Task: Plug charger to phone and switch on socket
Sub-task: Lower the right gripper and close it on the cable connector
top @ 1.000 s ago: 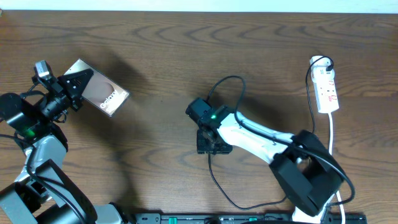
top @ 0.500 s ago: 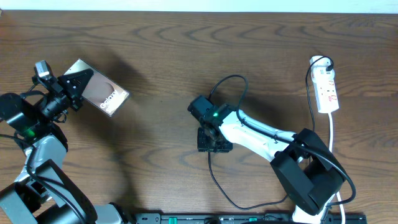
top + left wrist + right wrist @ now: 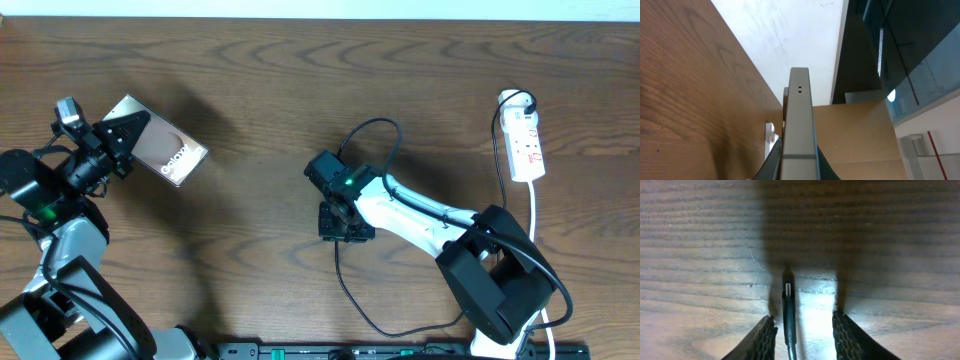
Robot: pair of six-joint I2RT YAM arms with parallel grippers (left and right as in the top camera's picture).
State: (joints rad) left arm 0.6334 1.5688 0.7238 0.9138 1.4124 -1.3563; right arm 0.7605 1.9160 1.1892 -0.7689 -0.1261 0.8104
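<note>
The phone [image 3: 165, 152] is a pale slab with white lettering, held off the table at the far left by my left gripper [image 3: 112, 142], which is shut on its left end. In the left wrist view I see the phone's grey edge [image 3: 799, 125] standing between my jaws [image 3: 799, 167]. The charger cable [image 3: 362, 135] loops across the table's middle. Its small black plug tip [image 3: 788, 311] lies on the wood between the open fingers of my right gripper [image 3: 805, 330], nearer the left finger and untouched. In the overhead view that gripper [image 3: 344, 224] points down at the table. The white socket strip [image 3: 525, 142] lies at the far right.
The socket's white cord [image 3: 536, 225] runs down the right edge. A black rail [image 3: 400, 350] lines the front edge. The right arm [image 3: 420, 215] stretches from front right to the middle. A white wall and cardboard [image 3: 855, 135] show beyond the table.
My right gripper has shifted slightly forward over the plug tip. The left gripper and the phone have not moved.
</note>
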